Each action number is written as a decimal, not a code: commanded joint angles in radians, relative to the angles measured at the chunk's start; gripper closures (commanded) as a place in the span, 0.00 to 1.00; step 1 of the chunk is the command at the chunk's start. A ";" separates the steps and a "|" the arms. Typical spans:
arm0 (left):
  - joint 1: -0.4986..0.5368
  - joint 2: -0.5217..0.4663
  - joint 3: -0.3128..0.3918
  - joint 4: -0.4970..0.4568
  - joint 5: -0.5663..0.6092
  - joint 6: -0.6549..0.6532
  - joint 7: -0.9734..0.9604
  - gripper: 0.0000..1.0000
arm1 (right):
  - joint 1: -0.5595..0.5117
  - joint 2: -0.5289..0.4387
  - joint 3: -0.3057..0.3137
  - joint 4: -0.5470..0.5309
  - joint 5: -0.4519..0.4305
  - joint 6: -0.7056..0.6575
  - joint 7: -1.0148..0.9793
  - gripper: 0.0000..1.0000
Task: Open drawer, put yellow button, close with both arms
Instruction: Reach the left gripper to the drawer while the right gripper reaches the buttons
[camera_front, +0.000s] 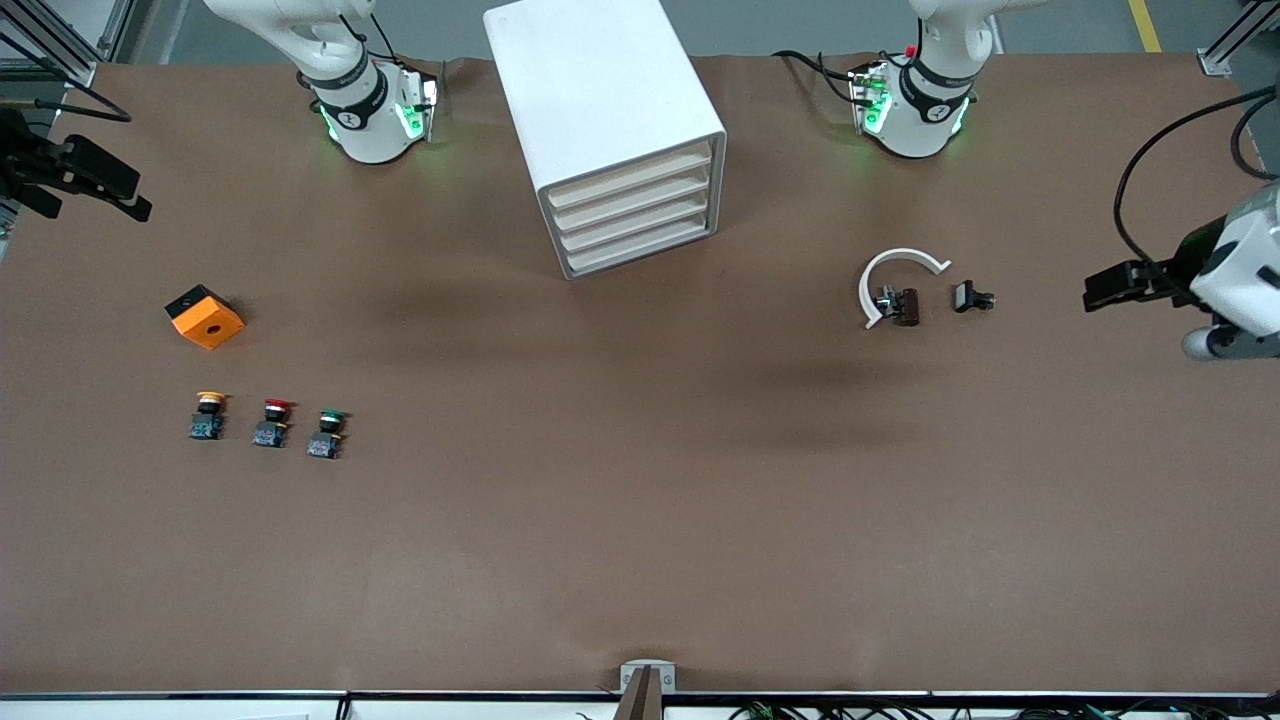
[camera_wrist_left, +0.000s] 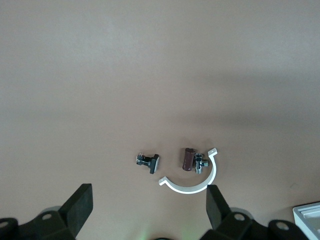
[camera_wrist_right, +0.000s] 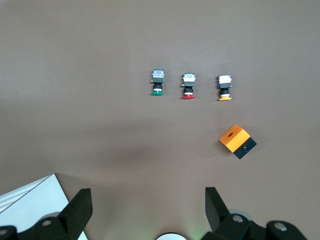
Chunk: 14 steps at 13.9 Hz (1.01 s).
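The white cabinet stands between the arm bases, and its topmost drawer is shut like the three below it. The yellow button stands on the table toward the right arm's end, beside the red-capped one; it also shows in the right wrist view. My right gripper is open and empty, up in the air over the right arm's end of the table; the right wrist view shows its jaws wide apart. My left gripper is open and empty over the left arm's end, also wide apart in its wrist view.
A red-capped button and a green-capped button stand in a row with the yellow one. An orange box with a hole lies farther from the camera than them. A white arc, a brown part and a black part lie toward the left arm's end.
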 joint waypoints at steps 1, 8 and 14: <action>-0.015 0.080 -0.012 0.036 0.006 0.026 -0.151 0.00 | 0.003 -0.019 -0.004 -0.018 0.012 0.010 -0.008 0.00; -0.214 0.269 -0.017 0.037 0.005 0.066 -0.825 0.00 | -0.024 0.019 -0.006 -0.009 0.010 0.002 0.095 0.00; -0.443 0.479 -0.017 0.080 -0.001 0.066 -1.526 0.00 | -0.035 0.256 -0.006 0.043 0.001 0.008 0.081 0.00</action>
